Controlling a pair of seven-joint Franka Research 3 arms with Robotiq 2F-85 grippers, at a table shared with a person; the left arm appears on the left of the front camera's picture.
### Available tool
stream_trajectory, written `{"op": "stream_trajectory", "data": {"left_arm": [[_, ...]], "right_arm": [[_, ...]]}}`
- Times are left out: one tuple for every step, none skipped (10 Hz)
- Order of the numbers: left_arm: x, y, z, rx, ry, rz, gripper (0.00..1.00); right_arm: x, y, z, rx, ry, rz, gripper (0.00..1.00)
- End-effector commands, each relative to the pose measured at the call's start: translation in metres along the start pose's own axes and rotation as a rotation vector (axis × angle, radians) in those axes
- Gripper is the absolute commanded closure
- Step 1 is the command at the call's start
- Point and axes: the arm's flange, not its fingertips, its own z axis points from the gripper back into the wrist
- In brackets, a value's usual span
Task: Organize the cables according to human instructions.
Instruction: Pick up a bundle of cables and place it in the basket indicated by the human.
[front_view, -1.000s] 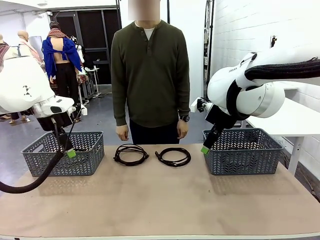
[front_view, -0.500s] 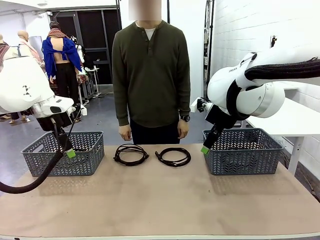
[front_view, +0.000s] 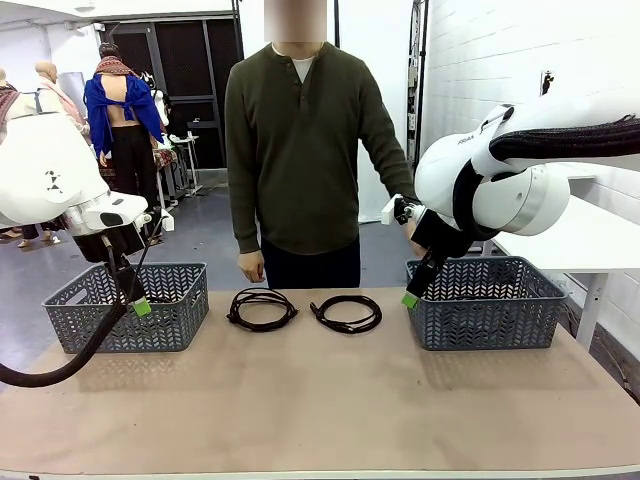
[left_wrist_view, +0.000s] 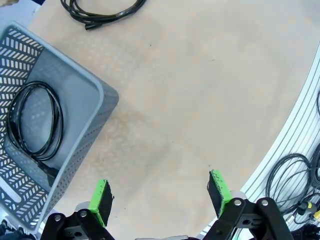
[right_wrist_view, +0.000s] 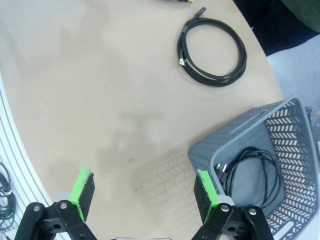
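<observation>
Two black coiled cables lie at the far middle of the table: one (front_view: 262, 307) to the left, one (front_view: 346, 312) to the right. The right one (right_wrist_view: 212, 50) also lies ahead in the right wrist view. A third cable (left_wrist_view: 35, 127) rests inside the left grey basket (front_view: 130, 305), and another (right_wrist_view: 252, 172) inside the right grey basket (front_view: 485, 300). My left gripper (front_view: 138, 300) hangs open and empty at the left basket's front right corner (left_wrist_view: 160, 192). My right gripper (front_view: 412, 295) hangs open and empty by the right basket's near left corner (right_wrist_view: 144, 192). The human (front_view: 300, 150) stands behind the table.
The tan tabletop (front_view: 320, 400) is bare in front of the cables. A white side table (front_view: 590, 240) stands to the right. Loose cords (left_wrist_view: 292, 180) lie on a white ribbed surface beyond the table edge in the left wrist view.
The human's arm at picture right has lifted from the side and reached out toward my right arm. Both arms and the cables have stayed still.
</observation>
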Motion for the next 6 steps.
{"op": "stream_trajectory", "data": {"left_arm": [[0.0000,0.0003,0.0013,-0.002,0.005,0.002,0.00],[0.0000,0.0003,0.0013,-0.002,0.005,0.002,0.00],[0.0000,0.0003,0.0013,-0.002,0.005,0.002,0.00],[0.0000,0.0003,0.0013,-0.002,0.005,0.002,0.00],[0.0000,0.0003,0.0013,-0.002,0.005,0.002,0.00],[0.0000,0.0003,0.0013,-0.002,0.005,0.002,0.00]], "right_arm": [[-0.0011,0.0000,-0.0005,-0.002,0.003,-0.005,0.00],[-0.0011,0.0000,-0.0005,-0.002,0.003,-0.005,0.00],[-0.0011,0.0000,-0.0005,-0.002,0.003,-0.005,0.00],[-0.0011,0.0000,-0.0005,-0.002,0.003,-0.005,0.00],[-0.0011,0.0000,-0.0005,-0.002,0.003,-0.005,0.00],[-0.0011,0.0000,-0.0005,-0.002,0.003,-0.005,0.00]]}}
